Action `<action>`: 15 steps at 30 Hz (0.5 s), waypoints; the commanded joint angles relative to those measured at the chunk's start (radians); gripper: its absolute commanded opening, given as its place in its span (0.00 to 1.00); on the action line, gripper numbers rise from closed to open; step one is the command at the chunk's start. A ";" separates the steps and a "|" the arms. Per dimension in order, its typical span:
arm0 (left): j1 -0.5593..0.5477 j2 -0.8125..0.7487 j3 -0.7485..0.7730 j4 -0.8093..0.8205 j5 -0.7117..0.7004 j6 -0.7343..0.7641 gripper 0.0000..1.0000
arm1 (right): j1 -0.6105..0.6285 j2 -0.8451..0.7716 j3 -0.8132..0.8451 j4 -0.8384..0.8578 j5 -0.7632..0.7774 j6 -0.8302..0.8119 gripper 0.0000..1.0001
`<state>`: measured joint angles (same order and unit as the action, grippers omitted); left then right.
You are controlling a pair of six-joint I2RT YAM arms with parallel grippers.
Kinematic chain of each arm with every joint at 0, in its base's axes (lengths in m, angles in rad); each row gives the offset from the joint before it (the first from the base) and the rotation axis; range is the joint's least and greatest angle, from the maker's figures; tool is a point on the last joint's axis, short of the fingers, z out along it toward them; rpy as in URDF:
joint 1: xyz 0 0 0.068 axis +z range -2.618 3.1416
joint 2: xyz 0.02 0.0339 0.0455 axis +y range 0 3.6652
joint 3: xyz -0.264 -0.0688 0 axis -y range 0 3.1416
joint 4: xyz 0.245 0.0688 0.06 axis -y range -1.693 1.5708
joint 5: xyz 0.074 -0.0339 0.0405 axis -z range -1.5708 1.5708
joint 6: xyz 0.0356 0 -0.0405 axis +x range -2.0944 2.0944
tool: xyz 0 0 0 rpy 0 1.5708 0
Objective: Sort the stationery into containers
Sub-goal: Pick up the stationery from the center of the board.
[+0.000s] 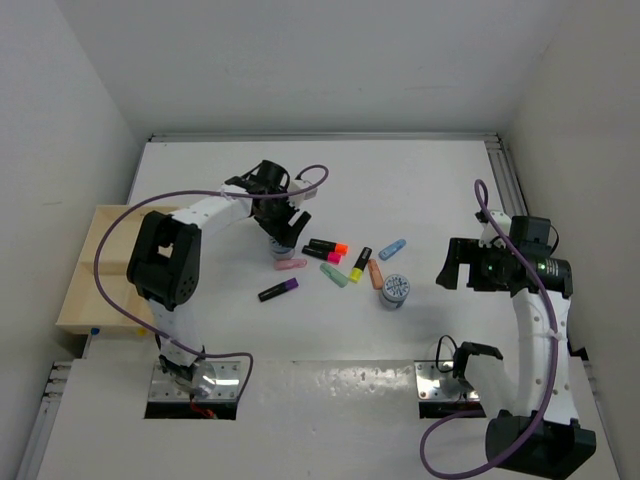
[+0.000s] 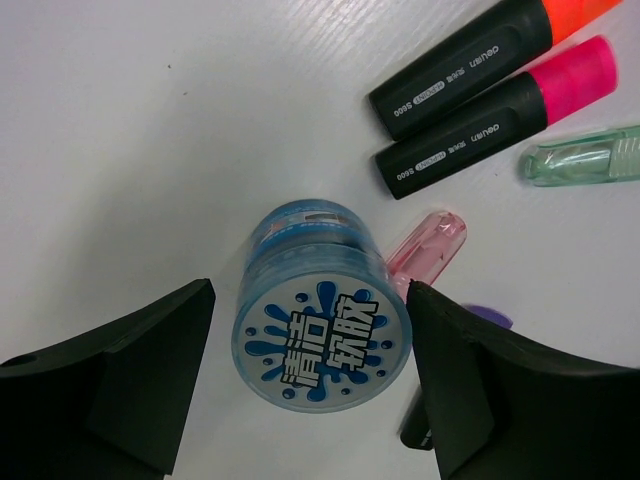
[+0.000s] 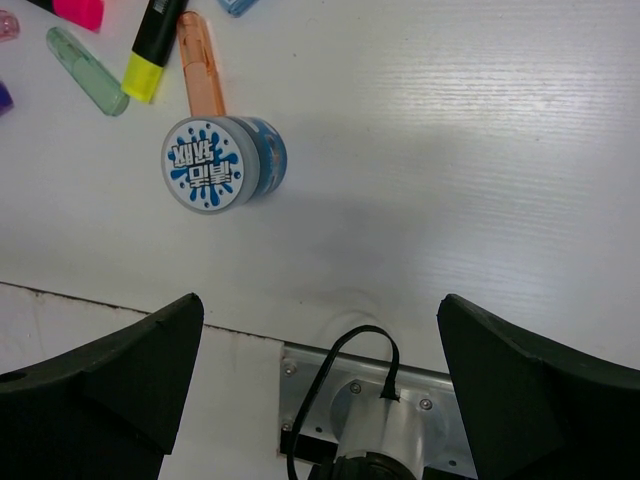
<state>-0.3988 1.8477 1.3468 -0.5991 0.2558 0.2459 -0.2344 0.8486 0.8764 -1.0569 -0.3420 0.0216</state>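
- Stationery lies scattered across the middle of the tabletop (image 1: 420, 190), well apart from the wooden tray (image 1: 95, 270) that we see at the far left.
- The left tool (image 2: 310, 290) is spread, its fingers straddling an upright blue patterned jar (image 2: 320, 335). One finger stands clear of the jar and the other is just beside it; we cannot tell whether it touches.
- Just right of that jar lies a pink stub (image 2: 428, 245), with a purple highlighter (image 1: 278, 290) nearer the arm bases.
- Next we find the orange highlighter (image 1: 328, 246) and pink highlighter (image 1: 322, 255) side by side, then a green stub (image 1: 334, 275), yellow highlighter (image 1: 361, 265), salmon stub (image 1: 376, 274) and blue stub (image 1: 392, 249).
- A second jar (image 3: 215, 165) stands just beside the salmon stub's end.
- The right tool (image 3: 318, 300) hangs spread, gripping nothing, apart from that jar.
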 commanded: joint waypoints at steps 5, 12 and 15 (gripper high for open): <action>-0.005 0.001 0.018 0.013 -0.044 0.007 0.74 | -0.008 0.003 -0.005 0.011 -0.011 -0.014 0.99; 0.000 -0.007 -0.011 -0.010 -0.036 -0.003 0.42 | -0.008 0.007 -0.008 0.020 -0.015 -0.014 0.99; 0.012 -0.010 0.003 -0.014 -0.041 -0.013 0.26 | -0.008 0.007 -0.020 0.026 -0.029 -0.014 0.99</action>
<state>-0.3973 1.8496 1.3464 -0.5964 0.2295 0.2485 -0.2359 0.8547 0.8658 -1.0546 -0.3477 0.0212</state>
